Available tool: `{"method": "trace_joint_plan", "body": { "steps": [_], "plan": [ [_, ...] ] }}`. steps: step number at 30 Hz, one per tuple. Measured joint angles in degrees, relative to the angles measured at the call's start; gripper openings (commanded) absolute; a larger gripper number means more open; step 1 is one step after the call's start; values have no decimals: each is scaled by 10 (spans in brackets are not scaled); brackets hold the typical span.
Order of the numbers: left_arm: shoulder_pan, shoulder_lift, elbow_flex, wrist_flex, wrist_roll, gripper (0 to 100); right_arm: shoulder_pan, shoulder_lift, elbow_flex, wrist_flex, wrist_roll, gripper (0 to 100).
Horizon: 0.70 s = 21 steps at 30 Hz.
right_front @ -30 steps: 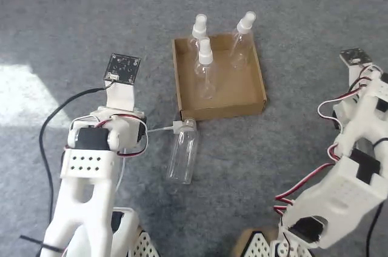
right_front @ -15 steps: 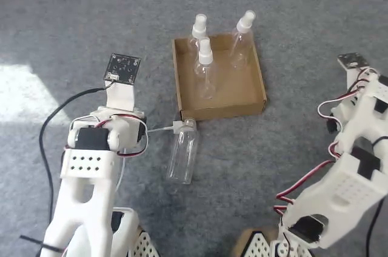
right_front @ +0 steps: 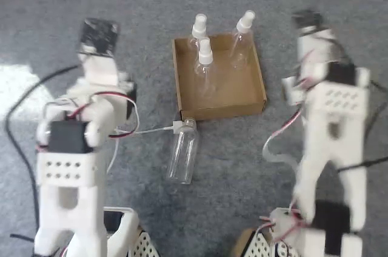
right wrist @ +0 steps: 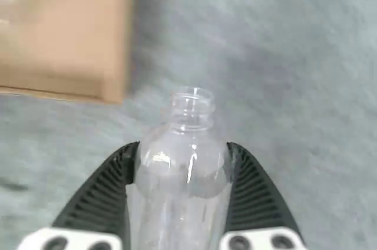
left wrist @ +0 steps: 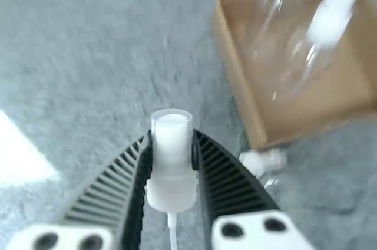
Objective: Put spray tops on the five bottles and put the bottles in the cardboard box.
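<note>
The cardboard box (right_front: 257,87) holds three upright clear bottles (right_front: 205,75) with white spray tops. Another clear bottle (right_front: 182,155) lies on the carpet just in front of the box, a spray top (right_front: 177,127) at its neck. My left gripper (left wrist: 171,141) is shut on a loose white spray top (left wrist: 171,167), to the left of the box (left wrist: 235,79). My right gripper (right wrist: 182,150) is shut on an uncapped clear bottle (right wrist: 189,161), neck pointing outward, beside the box's corner (right wrist: 76,38). In the high view the left arm (right_front: 85,117) stands left of the box and the right arm (right_front: 330,99) right of it.
Grey carpet covers the whole floor. A bright sunlit patch (right_front: 15,93) lies at the far left. Cables hang from both arms. The arm bases (right_front: 121,239) stand at the near edge. Open carpet lies behind the box.
Both arms have risen. The right arm moved left, close to the box's right side. The left arm rose with little sideways movement. The lying bottle stayed put.
</note>
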Motion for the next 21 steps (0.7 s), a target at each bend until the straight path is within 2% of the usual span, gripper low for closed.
{"method": "trace_joint_plan", "body": {
  "steps": [3, 8, 12, 15, 21],
  "plan": [
    [0, 0, -85, 32, 20, 11, -105, -98, 100, -52, -41, 6],
    [0, -1, -157, 33, 53, 11, -280, -251, 246, -136, -85, 6],
    [0, -1, -207, 33, 120, 11, -389, -340, 342, -217, -104, 6],
    [0, -4, -233, 25, 186, 11, -449, -391, 407, -279, -106, 6],
    [0, -4, -242, -30, 288, 11, -494, -451, 483, -331, -106, 9]
  ]
}}
